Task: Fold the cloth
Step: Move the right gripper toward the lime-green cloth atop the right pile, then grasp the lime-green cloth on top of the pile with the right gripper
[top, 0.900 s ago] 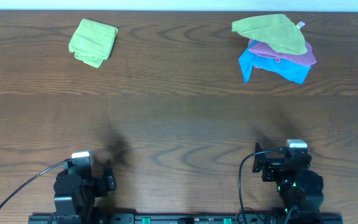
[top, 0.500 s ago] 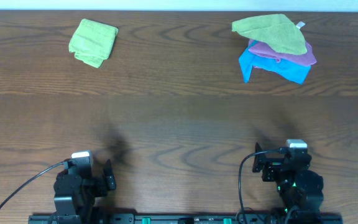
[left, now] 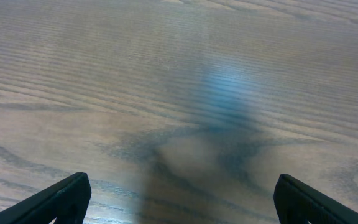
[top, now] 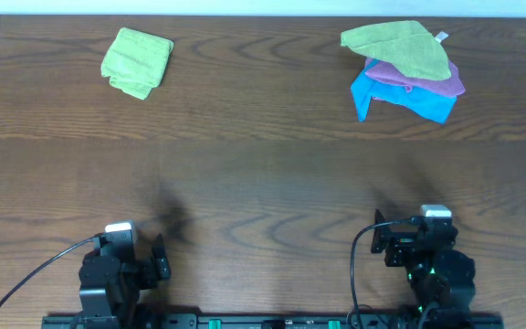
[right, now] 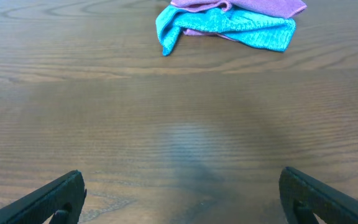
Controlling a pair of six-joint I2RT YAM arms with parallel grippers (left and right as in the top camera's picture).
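The lime-green cloth point(top: 400, 46) with a small white tag lies spread on top of a pile at the far right of the table. It is out of both wrist views. My left gripper point(top: 158, 260) rests at the near left edge, open and empty; its two black fingertips point(left: 55, 202) show at the bottom corners of the left wrist view over bare wood. My right gripper point(top: 382, 245) rests at the near right edge, open and empty, its fingertips point(right: 55, 199) wide apart in the right wrist view.
Under the cloth lie a purple cloth point(top: 436, 80) and a blue cloth point(top: 400, 96), both seen in the right wrist view, the blue cloth point(right: 229, 25) nearer. A small folded lime-green pad point(top: 137, 61) lies at the far left. The table point(top: 263, 183) is dark wood.
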